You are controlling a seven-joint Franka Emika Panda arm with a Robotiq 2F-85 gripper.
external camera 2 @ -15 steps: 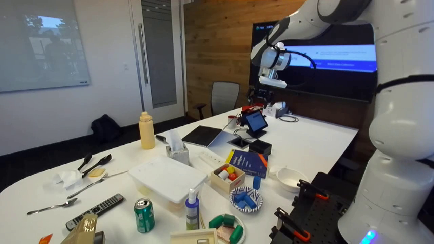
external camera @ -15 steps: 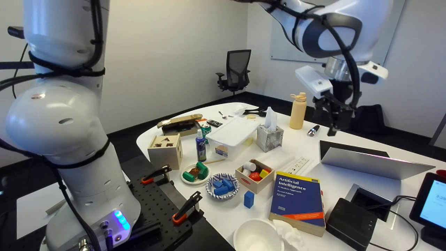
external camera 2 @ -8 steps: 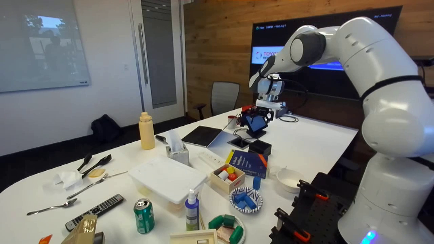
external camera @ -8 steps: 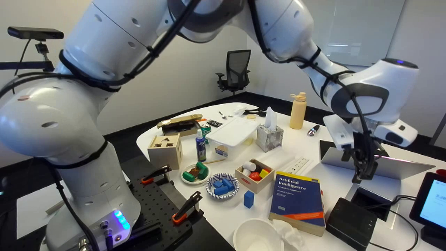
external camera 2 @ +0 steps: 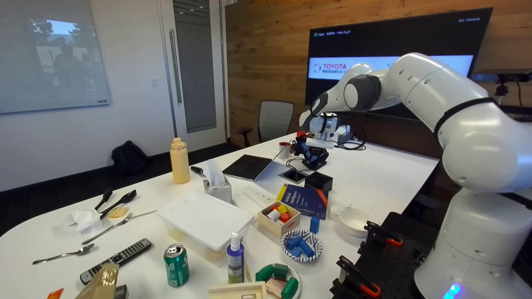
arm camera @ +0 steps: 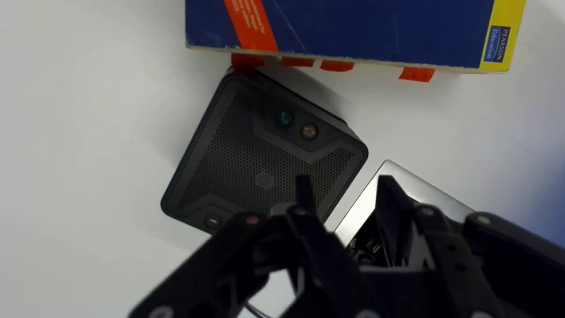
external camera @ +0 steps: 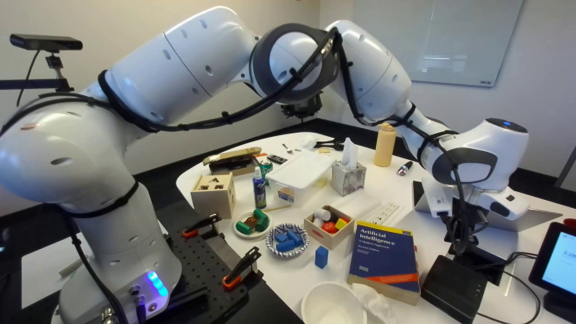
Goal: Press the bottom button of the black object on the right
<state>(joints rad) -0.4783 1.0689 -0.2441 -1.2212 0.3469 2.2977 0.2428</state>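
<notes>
Gripper [arm camera: 344, 181], jaws apart; black box [arm camera: 262, 152] near the centre of the wrist view, partly behind one fingertip [arm camera: 304, 190].

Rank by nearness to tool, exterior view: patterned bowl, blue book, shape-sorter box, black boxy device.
In an exterior view:
1. Black boxy device: picture right.
2. Blue book: left of it.
3. Patterned bowl: left of the book.
4. Shape-sorter box: leftmost of the four.

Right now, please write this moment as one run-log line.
gripper: open, empty | black device: beside blue book | minus button: in view, untouched | press: none seen
</notes>
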